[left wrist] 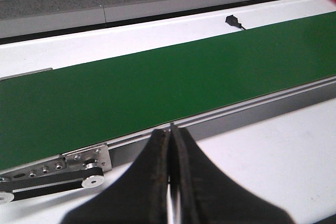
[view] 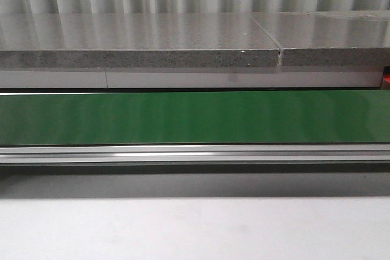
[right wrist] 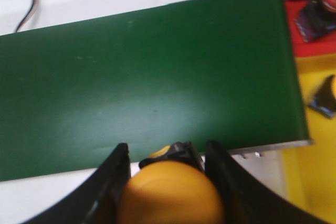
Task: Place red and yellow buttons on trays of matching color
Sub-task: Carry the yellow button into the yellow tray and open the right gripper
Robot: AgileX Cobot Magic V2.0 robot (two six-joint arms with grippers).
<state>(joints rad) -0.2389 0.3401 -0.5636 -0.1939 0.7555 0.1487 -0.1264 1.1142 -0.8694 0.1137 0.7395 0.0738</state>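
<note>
In the right wrist view my right gripper [right wrist: 167, 156] is shut on a yellow button [right wrist: 170, 192] with a black base, held over the near edge of the green conveyor belt [right wrist: 147, 87]. Past the belt's end lies the yellow tray [right wrist: 315, 161] with a yellow button [right wrist: 326, 95] on it. Beyond that is the red tray [right wrist: 304, 45], holding dark-based buttons [right wrist: 315, 14]. My left gripper [left wrist: 171, 135] is shut with nothing between its fingers, above the white table by the belt's rail. Neither gripper appears in the front view.
The green belt [view: 195, 117] runs across the front view, with an aluminium rail [view: 195, 153] along its near side and a grey stone ledge [view: 140, 53] behind. A small black sensor with a cable [left wrist: 233, 22] lies beyond the belt. White table [left wrist: 273, 161] flanks the rail.
</note>
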